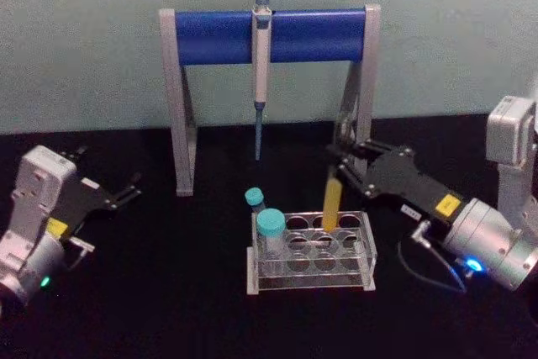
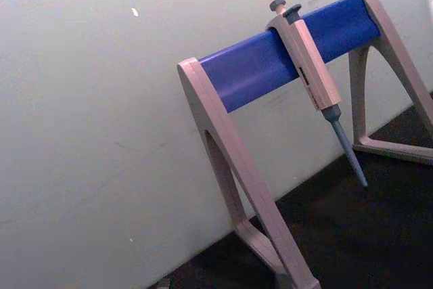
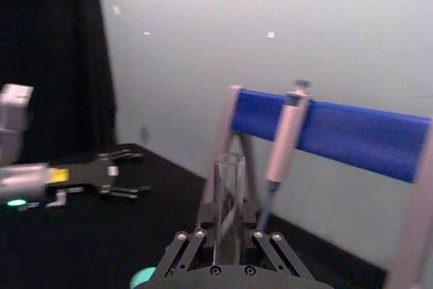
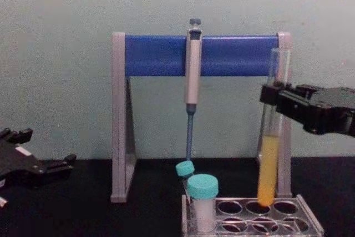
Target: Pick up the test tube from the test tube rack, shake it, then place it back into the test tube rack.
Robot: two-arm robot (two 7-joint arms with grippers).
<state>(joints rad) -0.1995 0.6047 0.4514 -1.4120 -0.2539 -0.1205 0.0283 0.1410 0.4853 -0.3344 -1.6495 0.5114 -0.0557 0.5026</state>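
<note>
Head view: the rack (image 1: 313, 251) sits near the middle of the black bench (image 1: 168, 308), with two teal-capped tubes (image 1: 271, 224) in its left end. The right gripper (image 1: 343, 161) reaches in from the bench's right edge and is closed around the clear upper part of the tube (image 1: 330, 201). The tube's yellow-filled lower end is at a back-row hole. The left gripper (image 1: 128, 191) is parked near the left edge with its fingers spread and nothing between them. The grey-and-blue stand (image 1: 269, 35) stands towards the back edge, a pipette (image 1: 261, 56) hanging from its bar. Left wrist view: the stand and its pipette against the pale wall (image 2: 101, 99). Right wrist view: the right gripper's two fingers clamp the tube, whose open mouth rises above them, and the left gripper shows farther off with its fingers apart. Chest view: the tube leans slightly, gripped well above the liquid, and its rounded bottom is right at the rack's top plate over a back-row hole; I cannot tell whether it has entered the hole
</note>
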